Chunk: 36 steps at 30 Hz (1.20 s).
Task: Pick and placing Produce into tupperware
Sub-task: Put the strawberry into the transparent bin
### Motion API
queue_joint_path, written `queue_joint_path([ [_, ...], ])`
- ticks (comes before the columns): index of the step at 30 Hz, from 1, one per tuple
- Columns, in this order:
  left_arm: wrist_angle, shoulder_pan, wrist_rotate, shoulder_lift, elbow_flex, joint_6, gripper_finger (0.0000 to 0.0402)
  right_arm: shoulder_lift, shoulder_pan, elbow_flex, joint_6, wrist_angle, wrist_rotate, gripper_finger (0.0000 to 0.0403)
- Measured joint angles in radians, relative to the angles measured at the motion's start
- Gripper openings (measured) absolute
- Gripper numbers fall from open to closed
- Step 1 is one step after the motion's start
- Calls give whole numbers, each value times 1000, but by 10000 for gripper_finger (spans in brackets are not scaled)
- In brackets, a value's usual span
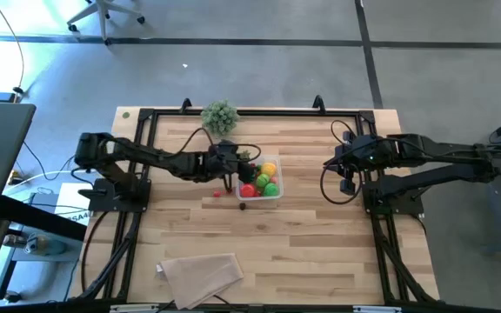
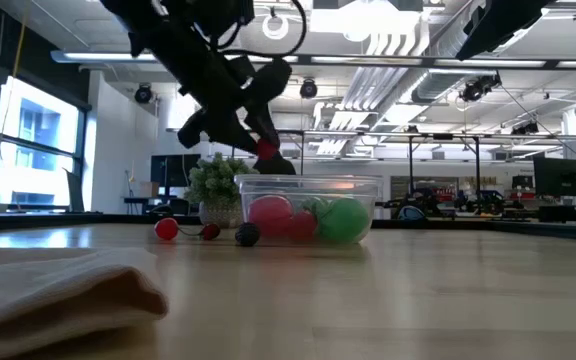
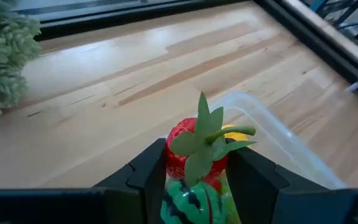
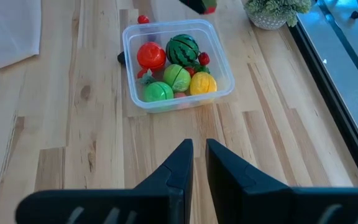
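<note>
left gripper point(image 3: 197, 171) sits at the middle of the high view, over the upper left edge of the tupperware point(image 1: 276, 196); clenched on a red strawberry point(image 3: 188, 146) with green leaves, the fruit pinched between both fingers point(image 3: 145, 171). in the low view the strawberry shows as a red spot at the gripper tip, held above the container rim, upper centre of the frame.

tupperware stands on the wooden table point(image 1: 320, 252) at centre of the high view. right wrist view shows its contents: a red tomato-like piece point(image 4: 151, 55), striped watermelon ball point(image 4: 183, 48), two green pieces point(image 4: 158, 92), a yellow piece point(image 4: 203, 83), a small red piece between them.

loose on the table just left of the container in the high view: a small red piece point(image 1: 217, 193), and a small dark piece point(image 1: 243, 206) near its lower left corner.

right gripper point(image 4: 195, 155) at right of the high view, well apart from the container, fingers closed together with nothing between them.

bushy plant point(image 1: 220, 116) above the container in the high view. folded beige cloth point(image 1: 200, 273) at lower left.
</note>
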Motion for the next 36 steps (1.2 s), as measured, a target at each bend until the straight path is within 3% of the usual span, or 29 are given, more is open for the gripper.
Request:
queue_joint_path([
  [12, -130, 14, 68, 151, 146, -3, 143, 1, 0, 0, 0, 0, 0, 34],
  [21, -271, 14, 95, 153, 157, -43, 143, 0, 0, 0, 0, 0, 0, 34],
  [36, -296, 14, 89, 153, 157, -44, 143, 1, 0, 0, 0, 0, 0, 34],
])
